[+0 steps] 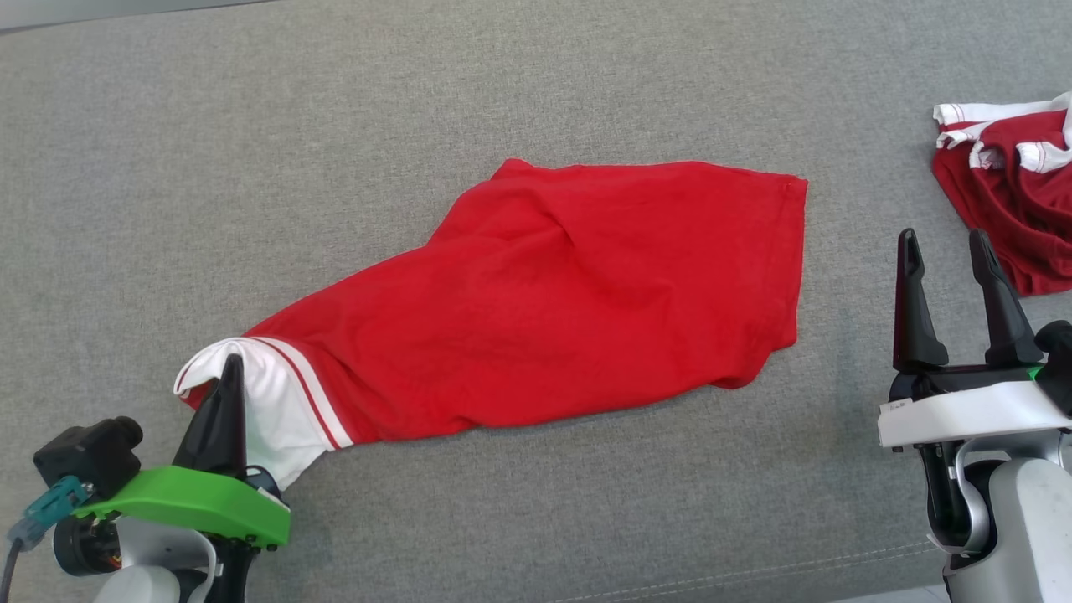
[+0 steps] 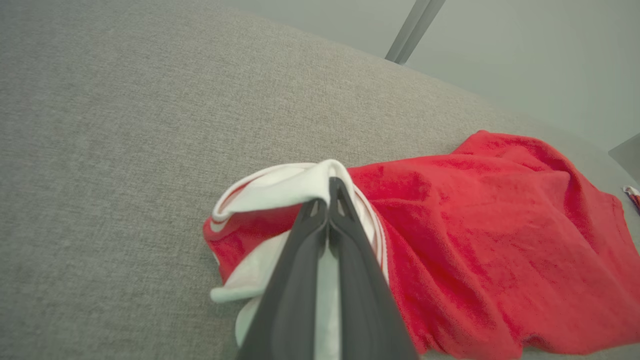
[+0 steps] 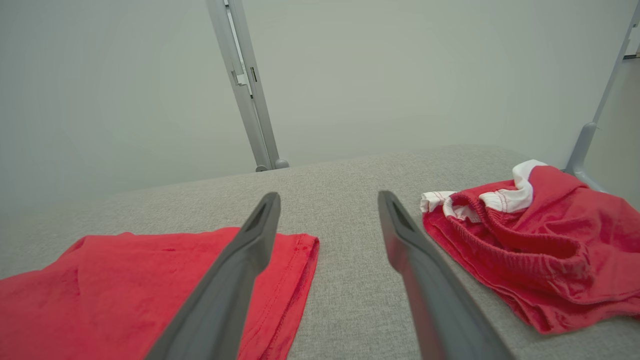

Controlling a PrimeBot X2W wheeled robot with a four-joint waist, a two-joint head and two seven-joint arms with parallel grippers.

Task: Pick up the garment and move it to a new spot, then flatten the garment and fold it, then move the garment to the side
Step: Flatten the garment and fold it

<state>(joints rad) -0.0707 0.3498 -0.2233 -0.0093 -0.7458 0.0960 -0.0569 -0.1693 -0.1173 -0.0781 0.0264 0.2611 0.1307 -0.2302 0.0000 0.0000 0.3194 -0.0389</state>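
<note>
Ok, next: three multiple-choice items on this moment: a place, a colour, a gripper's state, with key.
1. Where does the dark red garment lie in the head view? A) far left B) far right C) centre
2. The band of the bright red garment that the left gripper pinches is: A) blue B) grey C) white
3. The right gripper is: A) open, empty B) shut on cloth C) shut, empty

Key: B, it lies at the right edge; C, white cloth between its shut jaws; A, jaws apart, nothing between them.

Left end effector (image 1: 231,362) clamped, right one (image 1: 944,244) spread
</note>
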